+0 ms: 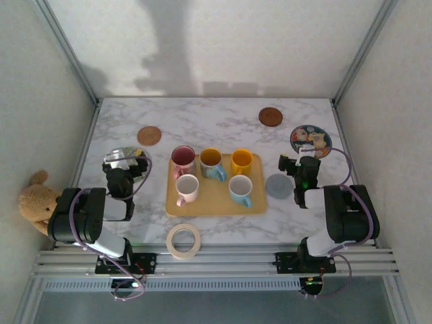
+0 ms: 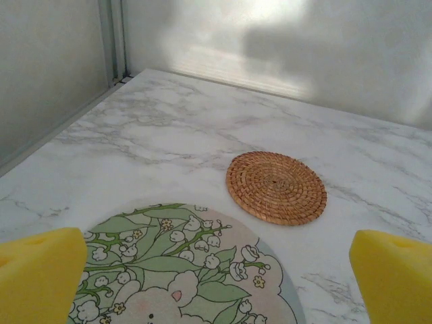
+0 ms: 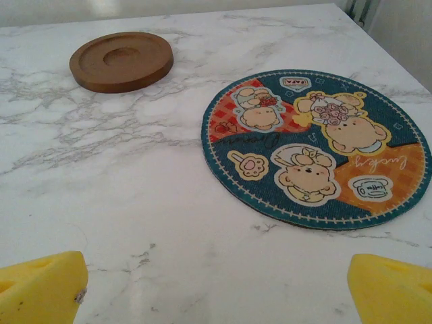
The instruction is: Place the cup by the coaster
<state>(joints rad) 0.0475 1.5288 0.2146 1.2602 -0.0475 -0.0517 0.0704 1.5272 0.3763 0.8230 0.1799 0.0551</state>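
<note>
Grey-veined marble covers the counter (image 1: 223, 115), with pale walls on three sides. At its middle lies a yellow tray (image 1: 214, 202) holding five upright cups. The dark pink cup (image 1: 182, 156), the yellow cup with a blue handle (image 1: 211, 159) and the orange cup (image 1: 241, 161) stand in the back row. The white cup with a pink handle (image 1: 187, 186) and the pale blue cup (image 1: 239, 187) stand in front.

The left hand (image 2: 217, 278) is spread wide and grips nothing. It hovers over a flowered coaster (image 2: 175, 266), and a woven coaster (image 2: 276, 187) lies just beyond. The right hand (image 3: 217, 287) also gapes empty, near a bear-print coaster (image 3: 317, 148) and a wooden coaster (image 3: 121, 61). A grey coaster (image 1: 279, 185) sits beside the tray's right edge. A roll of tape (image 1: 183, 241) lies at the near edge.
</note>
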